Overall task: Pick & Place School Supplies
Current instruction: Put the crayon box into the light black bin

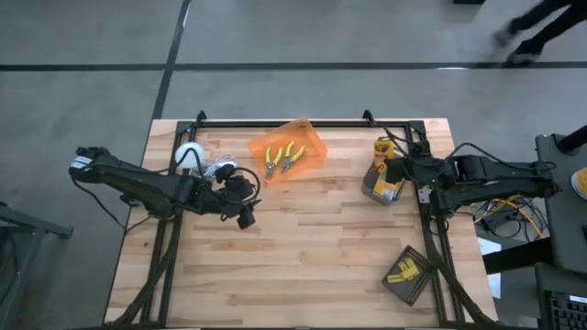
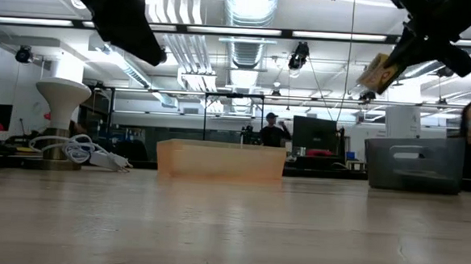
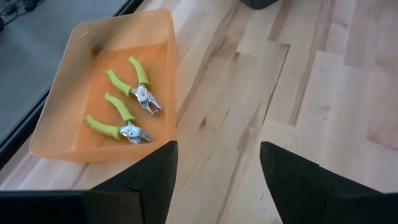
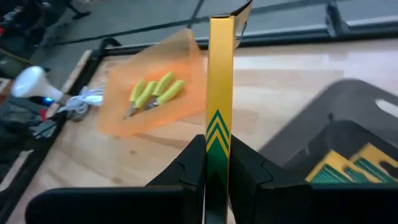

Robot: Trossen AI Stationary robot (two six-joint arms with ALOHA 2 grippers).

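Note:
My right gripper is shut on a flat yellow-and-green crayon box and holds it in the air at the table's far right. More crayon boxes lie in the grey bin beneath it. Two yellow-handled plier tools lie on the floor of the translucent orange bin at the far middle. My left gripper is open, above the bare table just near-left of that bin, with nothing between its fingers. Small yellow blocks sit on a black tray. My right gripper pinches the crayon box's two flat faces between its two fingers, at the green-chevron end. The fingers slant down from the table's right side. The box stands out beyond the fingers, its narrow edge toward the wrist camera. It is tilted in the low view and lifted clear.
A white lamp-like object with a coiled cable lies at the far left, behind my left arm. The black tray lies at the near right corner. Bare wood stretches across the table's middle and near side. A person stands far back in the room.

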